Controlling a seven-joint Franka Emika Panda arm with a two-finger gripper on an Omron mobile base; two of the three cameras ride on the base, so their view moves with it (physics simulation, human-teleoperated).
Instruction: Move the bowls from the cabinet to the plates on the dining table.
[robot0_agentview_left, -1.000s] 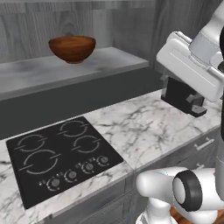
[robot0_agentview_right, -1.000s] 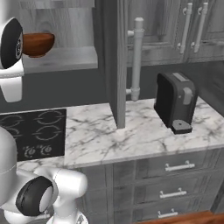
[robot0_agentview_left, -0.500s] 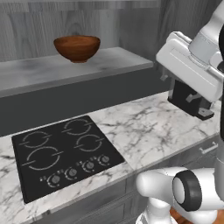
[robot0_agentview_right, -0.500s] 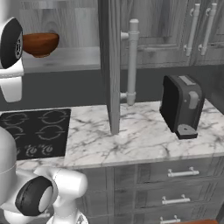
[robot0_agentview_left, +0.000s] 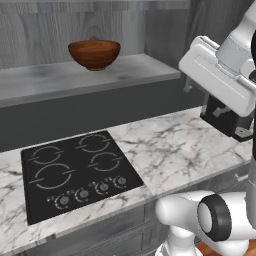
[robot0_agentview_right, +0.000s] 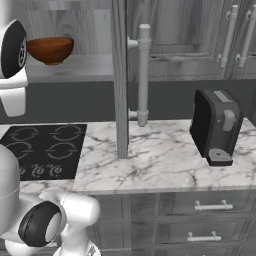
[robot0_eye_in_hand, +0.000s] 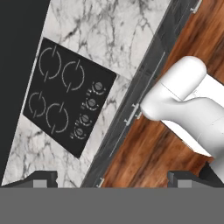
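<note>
A reddish-brown wooden bowl (robot0_agentview_right: 50, 49) sits on the grey shelf (robot0_agentview_right: 75, 68) of the open cabinet (robot0_agentview_right: 165, 35), whose door (robot0_agentview_right: 120, 80) stands edge-on with its long metal bar handle (robot0_agentview_right: 143, 75) facing right. Below, the marble counter (robot0_agentview_right: 150, 162) carries a black four-ring cooktop (robot0_agentview_right: 42, 150) at left and a dark coffee machine (robot0_agentview_right: 216, 126) at right, above drawers (robot0_agentview_right: 210, 220) with horizontal handles.

We see the black four-ring cooktop (robot0_agentview_right: 42, 150) cut at its left by the robot's white arm in the right base view. Right of that cooktop, the dark grey coffee machine (robot0_agentview_left: 227, 120) is mostly hidden behind the arm in the left base view. The knob markings are too small to read.
</note>
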